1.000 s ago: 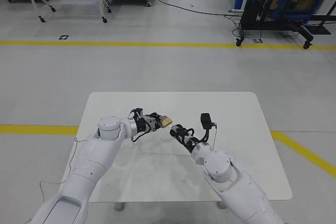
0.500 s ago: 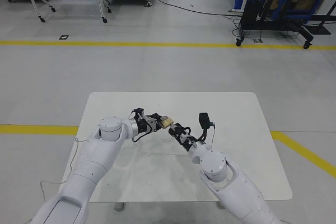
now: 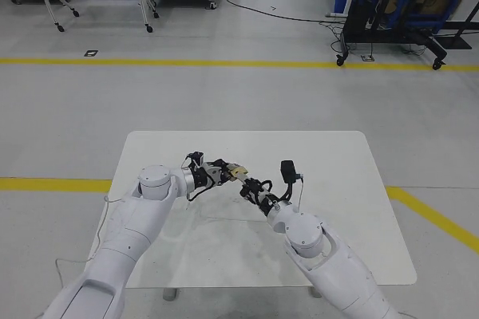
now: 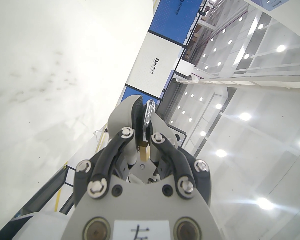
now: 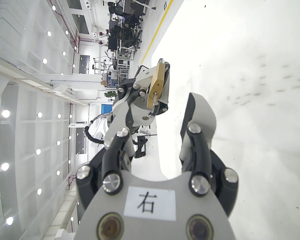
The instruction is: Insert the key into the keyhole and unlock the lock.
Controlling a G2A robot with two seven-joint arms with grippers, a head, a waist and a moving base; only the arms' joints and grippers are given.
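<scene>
The left gripper (image 4: 143, 119) was pressed shut on the brass lock (image 5: 157, 83), which was held in the air above the middle of the white table (image 3: 327, 151). A silver key (image 5: 154, 99) was seen standing out of the keyhole end of the lock, which was turned towards the right gripper (image 5: 162, 112). The fingers of the right gripper were spread apart, and the key was seen just beyond their tips.
</scene>
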